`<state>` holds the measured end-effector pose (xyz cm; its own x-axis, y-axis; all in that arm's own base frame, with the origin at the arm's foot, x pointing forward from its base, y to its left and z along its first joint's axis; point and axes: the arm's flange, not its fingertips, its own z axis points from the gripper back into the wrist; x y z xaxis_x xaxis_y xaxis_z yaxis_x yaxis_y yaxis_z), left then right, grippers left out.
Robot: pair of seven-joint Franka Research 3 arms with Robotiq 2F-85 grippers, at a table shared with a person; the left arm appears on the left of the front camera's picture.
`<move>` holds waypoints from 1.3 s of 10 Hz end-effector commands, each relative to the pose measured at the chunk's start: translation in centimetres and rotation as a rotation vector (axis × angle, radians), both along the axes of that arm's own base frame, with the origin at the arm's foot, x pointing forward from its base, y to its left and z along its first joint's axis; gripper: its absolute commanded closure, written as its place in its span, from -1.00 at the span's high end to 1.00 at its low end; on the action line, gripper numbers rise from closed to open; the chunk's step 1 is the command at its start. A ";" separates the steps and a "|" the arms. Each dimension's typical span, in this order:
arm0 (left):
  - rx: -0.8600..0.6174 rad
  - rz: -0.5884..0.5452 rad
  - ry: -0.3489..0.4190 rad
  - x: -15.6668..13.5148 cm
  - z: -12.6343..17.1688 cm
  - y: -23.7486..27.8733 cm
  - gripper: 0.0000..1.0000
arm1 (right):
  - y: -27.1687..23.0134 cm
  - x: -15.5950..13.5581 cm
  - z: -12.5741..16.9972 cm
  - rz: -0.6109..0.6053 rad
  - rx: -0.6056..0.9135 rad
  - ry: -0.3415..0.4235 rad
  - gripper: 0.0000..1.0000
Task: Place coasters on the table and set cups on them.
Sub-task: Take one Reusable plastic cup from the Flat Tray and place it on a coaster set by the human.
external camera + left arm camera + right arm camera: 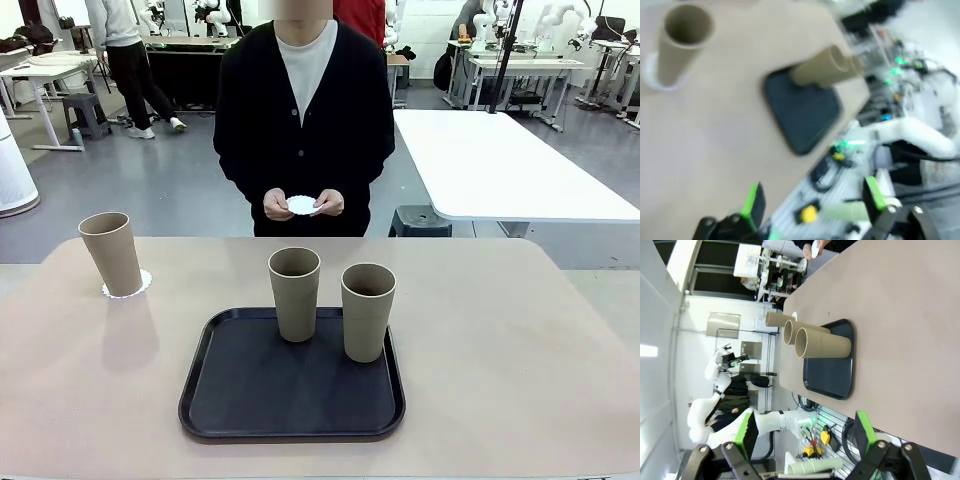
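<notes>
One taupe cup (112,253) stands on a white scalloped coaster (128,289) at the far left of the beige table (520,350). Two more cups (295,293) (367,311) stand upright on the black tray (290,400) in the middle. Across the table, a person holds another coaster (302,205) in both hands. In the blurred left wrist view my left gripper (814,197) is open and empty, off the table's edge, with the cup on its coaster (682,42) far off. My right gripper (805,432) is open and empty too, beyond the table's edge, looking at the tray (830,377) and the cups (822,345).
A white rectangular table (510,165) stands behind the beige one at the right, with a grey stool (418,220) beside it. The person (305,110) stands close to the far edge. Bare tabletop lies left and right of the tray.
</notes>
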<state>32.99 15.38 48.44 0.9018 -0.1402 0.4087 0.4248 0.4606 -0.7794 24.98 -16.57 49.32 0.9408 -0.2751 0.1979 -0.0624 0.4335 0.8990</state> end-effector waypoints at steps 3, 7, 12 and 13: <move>-0.402 0.036 0.165 4.3 -2.3 8.5 1.00 | 0.0 0.2 0.0 0.002 0.021 -0.017 1.00; -0.351 0.086 0.184 4.3 -4.3 12.0 1.00 | 0.0 0.2 0.0 0.002 0.021 -0.017 1.00; -0.258 0.082 0.163 4.5 -4.4 12.3 1.00 | 0.0 0.2 0.0 0.002 0.021 -0.017 1.00; -0.249 0.093 0.140 4.5 -4.5 12.2 1.00 | 0.0 0.2 0.0 0.002 0.021 -0.017 1.00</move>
<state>38.04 27.74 43.98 0.9671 0.0403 0.2510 0.2339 0.2452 -0.9408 24.99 -16.55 49.32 0.9411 -0.2745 0.1977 -0.0623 0.4337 0.8989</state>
